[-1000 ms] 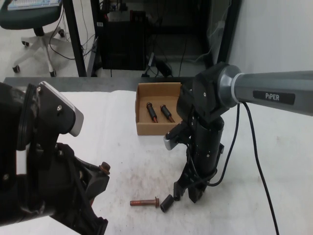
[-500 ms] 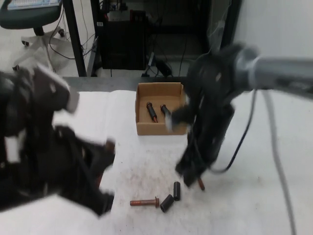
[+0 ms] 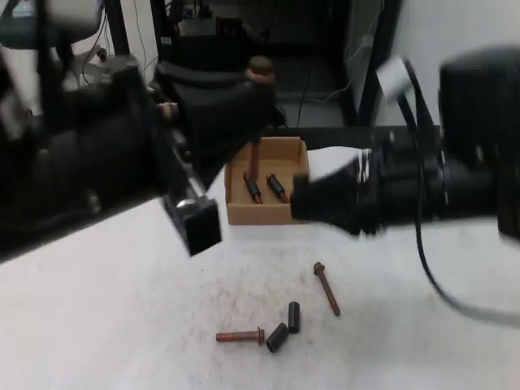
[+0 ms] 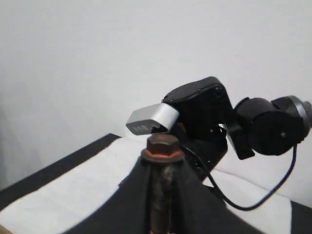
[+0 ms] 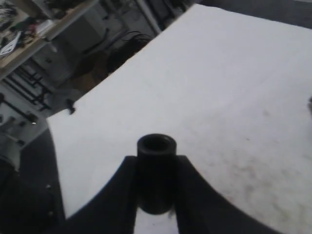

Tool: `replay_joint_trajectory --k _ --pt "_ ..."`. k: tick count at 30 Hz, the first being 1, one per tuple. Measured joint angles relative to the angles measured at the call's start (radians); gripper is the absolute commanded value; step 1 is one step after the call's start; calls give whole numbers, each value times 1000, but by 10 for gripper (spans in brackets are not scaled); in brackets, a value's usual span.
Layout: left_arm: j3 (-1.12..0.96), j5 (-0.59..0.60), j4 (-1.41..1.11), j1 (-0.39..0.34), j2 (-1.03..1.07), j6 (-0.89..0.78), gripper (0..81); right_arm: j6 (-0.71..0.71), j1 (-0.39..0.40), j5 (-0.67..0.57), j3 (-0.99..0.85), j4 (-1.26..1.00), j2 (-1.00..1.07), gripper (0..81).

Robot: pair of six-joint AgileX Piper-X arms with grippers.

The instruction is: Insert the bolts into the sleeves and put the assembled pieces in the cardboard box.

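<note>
My left gripper (image 4: 163,163) is shut on a rusty bolt (image 4: 163,146), head up, held high in the air. In the high view that bolt (image 3: 260,71) hangs above the cardboard box (image 3: 237,213), which holds two assembled pieces (image 3: 265,187). My right gripper (image 5: 156,168) is shut on a black sleeve (image 5: 156,146), bore facing the camera, above the white table. In the high view the right arm lies level with its gripper (image 3: 302,200) beside the box. On the table lie two loose bolts (image 3: 327,288) (image 3: 240,335) and two black sleeves (image 3: 293,315) (image 3: 277,336).
White cloth (image 3: 97,309) covers the bench, with open room at the front left and front right. A cable (image 3: 431,276) trails from the right arm over the table. Dark racks (image 3: 211,49) stand behind the bench.
Both arms have risen from the table. The left swung up over the box with its bolt. The right lifted a sleeve and turned level, uncovering a bolt on the table.
</note>
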Motion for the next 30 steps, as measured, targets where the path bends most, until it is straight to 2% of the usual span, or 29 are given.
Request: replay_joint_trajectory --k 2,6,11,16,30 --pt "2 7 -66 0 34 -19 2 52 43 -18 115 -144 -58 8" --pt "2 16 -211 6 83 -78 2 78 91 -12 222 -308 -106 8" --pt "2 23 -321 19 126 -203 2 80 97 20 252 -520 -145 8" --pt "2 74 -370 19 152 -247 2 80 97 36 252 -664 -147 8" --pt "2 106 -377 19 187 -256 2 62 97 37 252 -682 -147 8"
